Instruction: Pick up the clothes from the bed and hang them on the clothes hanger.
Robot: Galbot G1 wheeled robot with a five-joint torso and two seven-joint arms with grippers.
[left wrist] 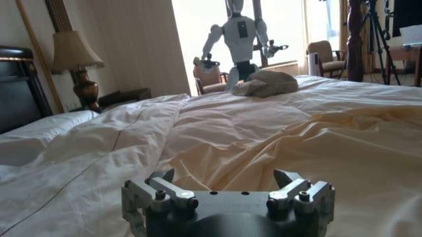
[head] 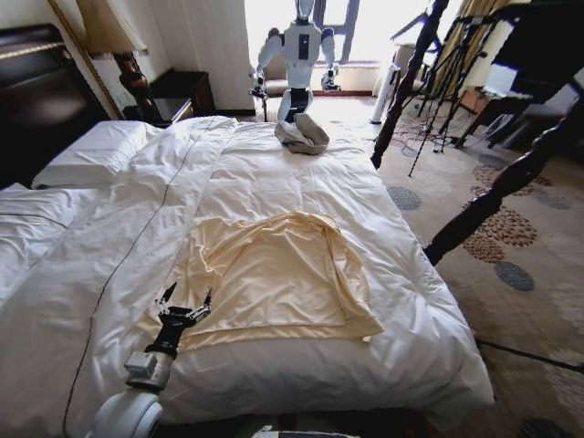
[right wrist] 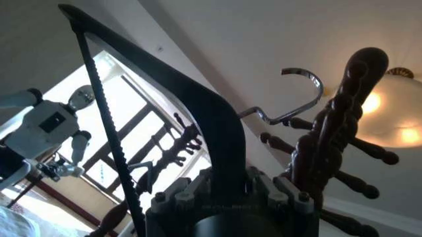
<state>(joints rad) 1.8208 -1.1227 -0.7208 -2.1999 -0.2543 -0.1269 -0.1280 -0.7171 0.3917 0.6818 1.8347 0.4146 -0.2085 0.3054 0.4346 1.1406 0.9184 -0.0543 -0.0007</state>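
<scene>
Low over the near left part of the large white-duveted bed (head: 301, 169) with dark twisted coat stands beside it, left gripper (head: 183, 302), fingers spread apart, hovering just at the left edge of the pale cream-yellow long-sleeved top (head: 274, 269), not gripping it. Spread flat and rumpled mid-bed, that top, with a small grey-beige cloth heap (head: 303, 135) well beyond near the far end. In the right wrist view, right gripper (right wrist: 228, 190) pressed onto the thin black triangular hanger (right wrist: 197, 106), its silver hook (right wrist: 300, 94) raised toward the ceiling.
</scene>
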